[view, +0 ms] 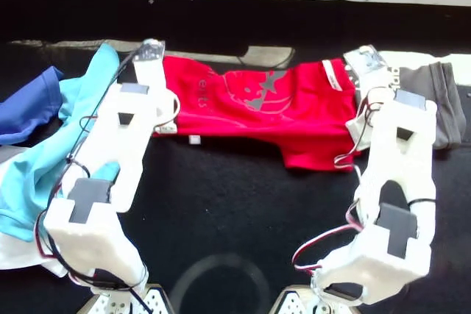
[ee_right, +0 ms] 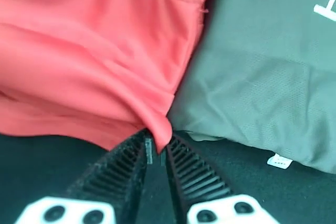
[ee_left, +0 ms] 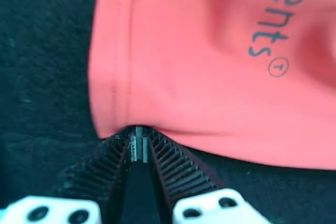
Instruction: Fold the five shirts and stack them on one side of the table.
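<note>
Jaws of the left gripper (ee_left: 137, 142) and right gripper (ee_right: 156, 150) clamp the red shirt (view: 294, 119) at its edges. It bears dark lettering (ee_left: 270, 22); the grey shirt (ee_right: 262, 77) shows a white tag (ee_right: 277, 160).

Five shirts (view: 294, 119) (one red), two arms (view: 121, 145)
</note>
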You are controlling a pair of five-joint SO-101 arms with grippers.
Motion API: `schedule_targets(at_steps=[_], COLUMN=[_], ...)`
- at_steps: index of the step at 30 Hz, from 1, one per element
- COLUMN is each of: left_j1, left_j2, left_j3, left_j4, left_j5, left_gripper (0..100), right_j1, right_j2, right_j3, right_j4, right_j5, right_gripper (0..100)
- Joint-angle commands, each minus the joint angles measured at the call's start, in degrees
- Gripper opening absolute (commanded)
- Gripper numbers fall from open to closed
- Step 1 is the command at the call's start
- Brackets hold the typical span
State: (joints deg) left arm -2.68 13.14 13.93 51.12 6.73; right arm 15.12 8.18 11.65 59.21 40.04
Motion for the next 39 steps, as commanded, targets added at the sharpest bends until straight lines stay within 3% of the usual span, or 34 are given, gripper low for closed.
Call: schedule_targets(at_steps=[1, 9, 12, 15, 23, 30, 35, 39], left_j1=[-0.92, -1.19, -2.59, -3.56, -1.36, 0.31, 0.22, 0.22], left_j2=[-5.05, -2.95, -2.59, -2.59, 0.13, 11.91, 14.64, 14.64], left_j3=[-3.65, -4.09, -4.88, -5.49, -7.08, -9.36, -12.44, -12.18], left_j4=[3.16, 1.32, 0.7, 0.79, 0.35, 0.62, 2.11, 2.11], left_j5=[-0.53, -0.53, -0.53, -0.53, -0.35, -0.35, -0.26, -0.26], left_gripper=[1, 1, 1, 1, 1, 1, 1, 1], right_j1=[2.86, 3.21, 3.21, 3.12, -2.42, -11.82, -14.99, -17.27], right_j2=[3.91, 6.2, 4.26, 0.13, -17.63, -25.54, -21.32, -16.66], right_j3=[-2.59, -5.49, -6.55, -8.13, -4.26, 14.73, 23.34, 23.6], right_j4=[-2.68, 1.54, 3.47, 5.32, 13.14, 10.77, -3.91, -4.26], right_j5=[0.62, 0.35, -2.2, -5.36, -7.21, 8.88, 9.67, 9.67], right_gripper=[0.6, 1.0, 6.0, 10.6, 10.5, 10.5, 10.8, 11.0])
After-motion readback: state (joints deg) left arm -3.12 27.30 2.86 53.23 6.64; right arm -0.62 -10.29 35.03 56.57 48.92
